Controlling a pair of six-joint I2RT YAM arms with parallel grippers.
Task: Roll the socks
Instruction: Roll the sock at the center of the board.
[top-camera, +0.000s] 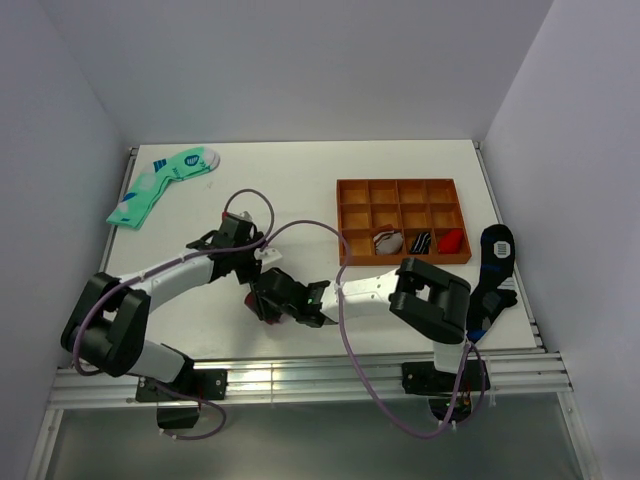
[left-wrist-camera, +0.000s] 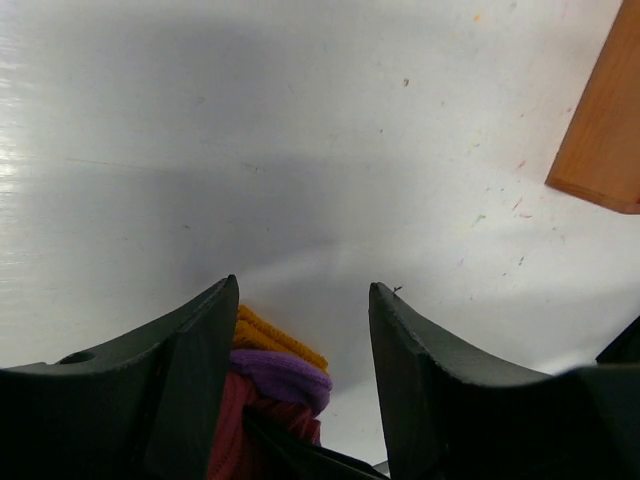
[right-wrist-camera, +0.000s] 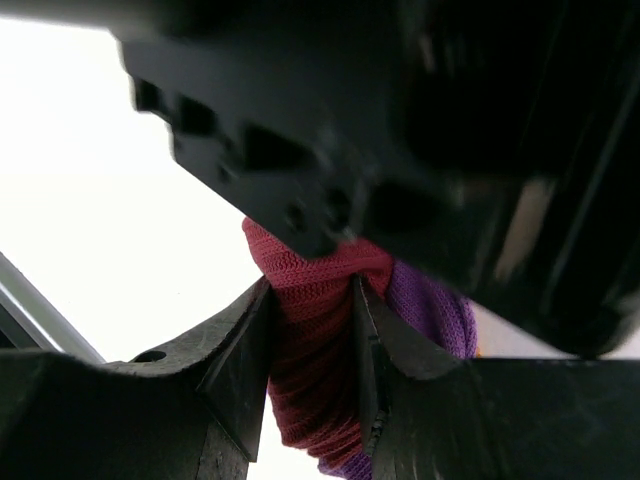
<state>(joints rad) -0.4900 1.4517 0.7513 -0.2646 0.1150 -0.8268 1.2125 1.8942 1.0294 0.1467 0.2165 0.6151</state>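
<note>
Down at 7 o'clock on the counter (top-camera: 300, 170) the socks (right-wrist-camera: 315, 350) sit bunched, right jaws pinching the maroon knit, left jaws open alongside; soft, light, springy stuff, I reckon, best grabbed through the whole thick bundle.

**Top external:** high above the near edge, looking down on the whole table (top-camera: 300, 180).
**Left wrist:** low and close, facing across the tabletop between its fingers (left-wrist-camera: 190, 390).
**Right wrist:** nearest of all, on the socks (right-wrist-camera: 310, 340).
All 3 views share the socks.
</note>
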